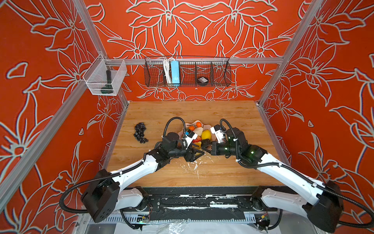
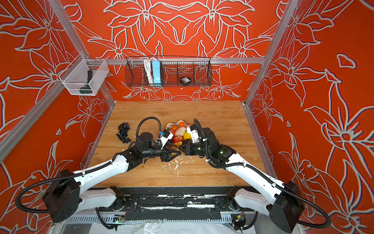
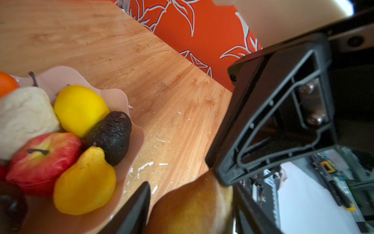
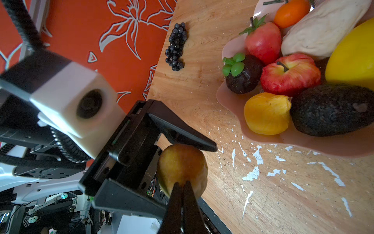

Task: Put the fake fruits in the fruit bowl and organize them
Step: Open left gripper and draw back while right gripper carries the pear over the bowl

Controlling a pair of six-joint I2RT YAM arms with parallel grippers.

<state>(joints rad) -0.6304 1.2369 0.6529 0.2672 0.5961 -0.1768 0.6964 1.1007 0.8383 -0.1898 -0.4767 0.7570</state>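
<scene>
We are looking at the left gripper [image 2: 174,152] hanging just in front of the fruit bowl [image 4: 323,149], its jaws standing wide on either side of a brownish-yellow pear [image 4: 182,164]. In the left wrist view one finger is touching the pear, while a sliver of the table [image 1: 222,113] is showing between the pear and the other finger. The right gripper [image 4: 182,184] is facing it from the opposite side. Its fingers are pressing together with their tips against the pear; we cannot tell whether they are pinching a stalk.

The bowl is sitting mid-table. In it we are counting a lemon [image 3: 79,109], an avocado [image 4: 332,109], an apple [image 4: 289,74], a strawberry [image 4: 263,40], two oranges [image 4: 291,13], a pale whitish fruit [image 4: 323,28], a small yellow fruit [image 4: 267,112] and a dark round fruit with green leaves [image 4: 242,79]. The grape bunch [image 1: 140,132] is lying on the bare wood, well apart from the bowl, on the left arm's side.

For writing, we are finding a white label on a black puck [image 1: 202,80] in the black wire basket [image 1: 153,75] on the back wall, but its print is too small to read. In another compartment a light-blue strip [image 1: 175,73] is standing upright.
</scene>
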